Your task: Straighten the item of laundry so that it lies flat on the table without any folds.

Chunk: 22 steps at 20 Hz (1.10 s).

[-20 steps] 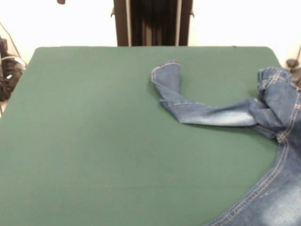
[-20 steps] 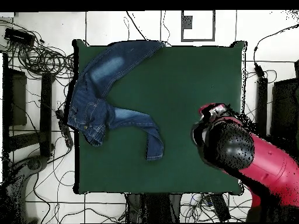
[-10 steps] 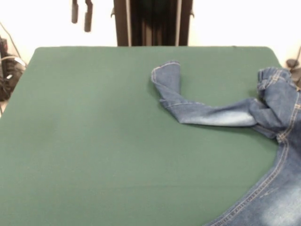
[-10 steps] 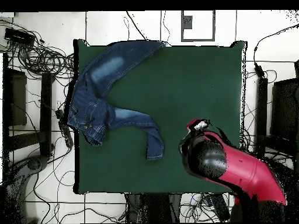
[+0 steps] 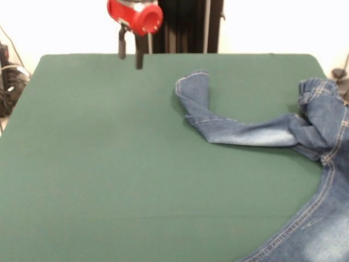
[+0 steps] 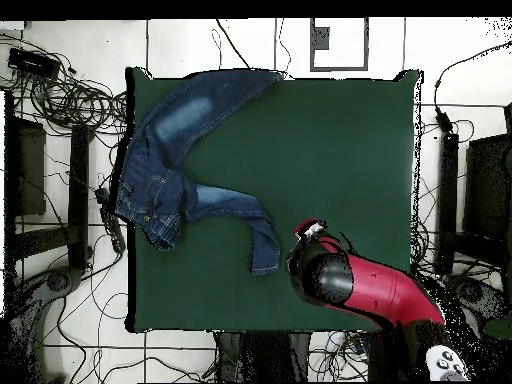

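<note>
Denim first, from the front: the jeans (image 5: 305,164) sprawl toward three o'clock on the green bench (image 5: 109,164), still crumpled; one leg runs in from the bunched waist at the right edge toward the middle and kinks up to a cuff pointing at twelve; the other leg slides off the frame at five o'clock; the claw (image 5: 131,52) hangs at eleven o'clock under a red wrist, its two dark fingers (image 5: 139,57) apart and holding nothing, well clear of the cuff at its right.

From overhead: the jeans (image 6: 175,170) lie at nine to ten o'clock on the bench (image 6: 340,150), waist at the bench's left edge, one leg stretching to the top edge at eleven, the other bending down to a cuff near six; the red and black arm (image 6: 360,285) reaches in from five o'clock, its head just beside that cuff; the claw itself is hidden beneath it.
</note>
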Tool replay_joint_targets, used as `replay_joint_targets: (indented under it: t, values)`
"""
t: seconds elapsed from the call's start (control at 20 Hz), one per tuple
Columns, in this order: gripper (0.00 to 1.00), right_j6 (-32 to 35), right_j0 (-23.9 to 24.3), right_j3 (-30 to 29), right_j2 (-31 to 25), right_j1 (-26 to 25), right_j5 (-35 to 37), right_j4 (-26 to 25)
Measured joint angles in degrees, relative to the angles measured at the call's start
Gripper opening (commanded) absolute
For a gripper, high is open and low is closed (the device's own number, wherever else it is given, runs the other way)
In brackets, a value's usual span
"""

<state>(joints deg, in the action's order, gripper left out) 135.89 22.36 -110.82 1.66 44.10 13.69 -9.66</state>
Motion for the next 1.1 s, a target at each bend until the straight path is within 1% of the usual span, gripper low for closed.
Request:
replay_joint_targets:
  t: [0.1, 0.15, 0.25, 0.6, 0.85, 1.1]
  values:
    - [1.00, 0.0, 0.0, -0.2, 0.0, -1.0, -0.9, 0.0]
    - [1.00, 0.0, 0.0, -0.4, 0.0, -2.7, -2.3, 0.0]
    - [1.00, 0.0, -0.1, -0.4, 0.0, -4.1, -3.5, 0.0]
    - [1.00, 0.0, -0.9, -1.0, 0.0, -7.6, -6.4, 0.0]
    - [1.00, 0.0, -2.4, -1.8, 0.0, -9.0, -7.5, 0.1]
    - [1.00, 0.0, -5.4, -3.3, 0.0, -9.0, -7.8, 0.5]
